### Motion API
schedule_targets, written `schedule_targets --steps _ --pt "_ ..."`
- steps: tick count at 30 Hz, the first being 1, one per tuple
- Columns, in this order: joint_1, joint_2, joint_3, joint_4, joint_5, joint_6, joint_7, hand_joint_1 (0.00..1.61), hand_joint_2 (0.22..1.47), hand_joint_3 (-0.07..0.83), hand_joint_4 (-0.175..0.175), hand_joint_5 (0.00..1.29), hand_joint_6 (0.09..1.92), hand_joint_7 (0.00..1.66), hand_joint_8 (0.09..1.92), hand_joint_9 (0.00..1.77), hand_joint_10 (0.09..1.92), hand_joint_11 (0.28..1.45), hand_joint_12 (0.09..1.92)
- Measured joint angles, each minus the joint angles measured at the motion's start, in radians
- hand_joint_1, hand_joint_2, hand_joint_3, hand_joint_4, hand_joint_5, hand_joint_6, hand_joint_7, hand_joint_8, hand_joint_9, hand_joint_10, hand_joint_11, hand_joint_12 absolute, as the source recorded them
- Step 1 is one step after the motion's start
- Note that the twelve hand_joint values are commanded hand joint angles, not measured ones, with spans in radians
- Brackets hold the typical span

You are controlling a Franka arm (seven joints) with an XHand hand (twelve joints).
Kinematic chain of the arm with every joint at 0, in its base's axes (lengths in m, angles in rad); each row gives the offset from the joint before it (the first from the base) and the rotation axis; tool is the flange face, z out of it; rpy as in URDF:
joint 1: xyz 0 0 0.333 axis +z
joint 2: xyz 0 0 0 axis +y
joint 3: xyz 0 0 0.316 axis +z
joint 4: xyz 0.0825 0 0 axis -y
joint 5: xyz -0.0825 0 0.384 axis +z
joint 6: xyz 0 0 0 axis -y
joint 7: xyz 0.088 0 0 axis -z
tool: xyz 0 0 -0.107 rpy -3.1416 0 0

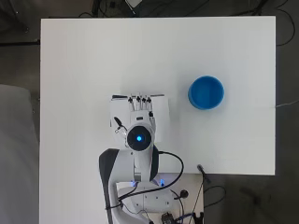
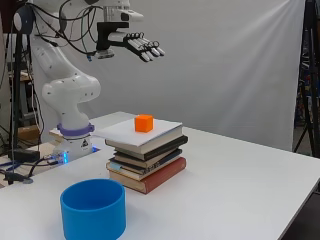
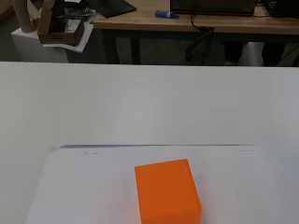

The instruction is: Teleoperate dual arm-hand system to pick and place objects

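Note:
A small orange cube [image 2: 144, 123] sits on top of a stack of books [image 2: 147, 155] near the arm's base. The wrist view shows the cube [image 3: 167, 191] close up on the white cover of the top book [image 3: 84, 186]. My hand [image 2: 140, 47] hovers high above the stack, fingers straight and spread, holding nothing. From overhead the hand [image 1: 140, 105] and arm cover the cube, and only the white top book [image 1: 161, 112] shows around them. A blue round bowl [image 1: 206, 92] stands on the table to the right of the stack, and in the side view this bowl [image 2: 93, 208] is nearest the camera.
The white table [image 1: 84, 70] spreads wide to the left and far side of the stack. Cables and a stand lie by the arm's base [image 1: 140, 196] at the table's near edge. Desks with clutter show in the room behind.

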Motion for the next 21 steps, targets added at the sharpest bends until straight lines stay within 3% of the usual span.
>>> schedule_targets --steps 6,12,16,21 --pt "-0.009 -0.035 -0.033 -0.012 -0.018 -0.002 -0.004 0.01 0.93 -0.012 0.090 0.20 0.09 0.28 0.09 0.43 0.09 0.48 0.09" --pt "-0.017 -0.061 -0.051 -0.139 -0.005 0.142 -0.018 0.03 0.95 0.007 0.082 0.11 0.09 0.18 0.09 0.37 0.09 0.47 0.09" --pt "-0.021 -0.110 -0.064 -0.272 0.008 0.287 -0.042 0.10 0.96 0.000 0.089 0.23 0.09 0.23 0.09 0.42 0.09 0.49 0.09" --pt "-0.019 -0.098 -0.103 -0.325 0.032 0.327 -0.101 0.08 0.96 -0.001 0.071 0.23 0.09 0.27 0.09 0.45 0.09 0.52 0.09"
